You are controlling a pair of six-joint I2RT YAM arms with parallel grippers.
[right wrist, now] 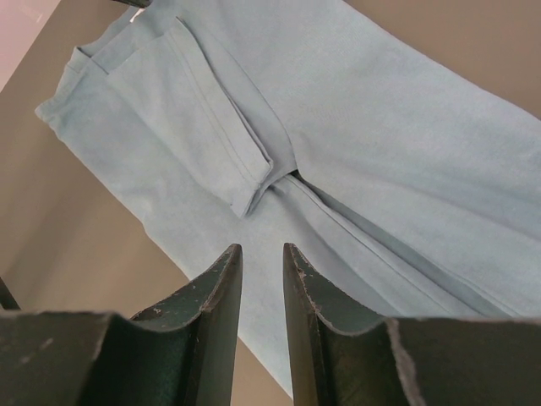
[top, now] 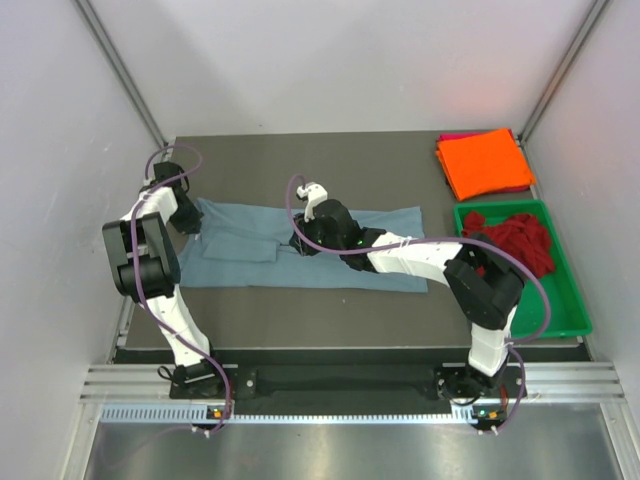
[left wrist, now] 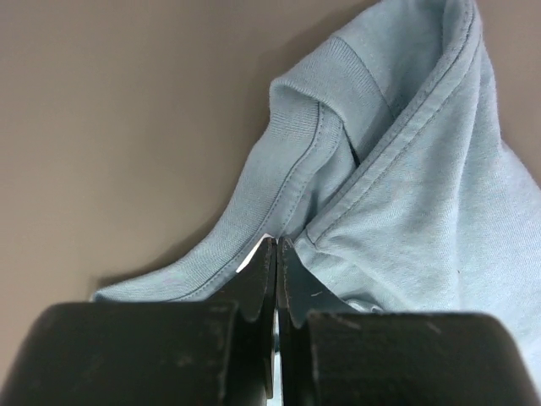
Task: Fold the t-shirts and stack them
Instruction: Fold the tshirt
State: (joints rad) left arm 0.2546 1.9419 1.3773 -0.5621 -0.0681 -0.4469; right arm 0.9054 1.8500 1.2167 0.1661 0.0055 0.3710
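A dusty blue-grey t-shirt (top: 245, 225) lies in a long folded band across the dark table. My left gripper (top: 190, 218) is at its left end, shut on the cloth beside the collar (left wrist: 277, 245); the shirt (left wrist: 423, 186) bunches up beyond the tips. My right gripper (top: 300, 243) hovers over the band's middle, open with nothing between its fingers (right wrist: 262, 249); a folded sleeve (right wrist: 211, 135) lies just ahead of them. A folded orange t-shirt (top: 485, 163) rests on a magenta-pink one (top: 455, 135) at the back right. A dark red t-shirt (top: 522, 240) is crumpled in the green tray (top: 560, 300).
The green tray stands along the table's right edge, just in front of the folded pile. White walls enclose the table on three sides. Bare dark tabletop (top: 300, 160) shows behind the blue-grey shirt and along the front edge.
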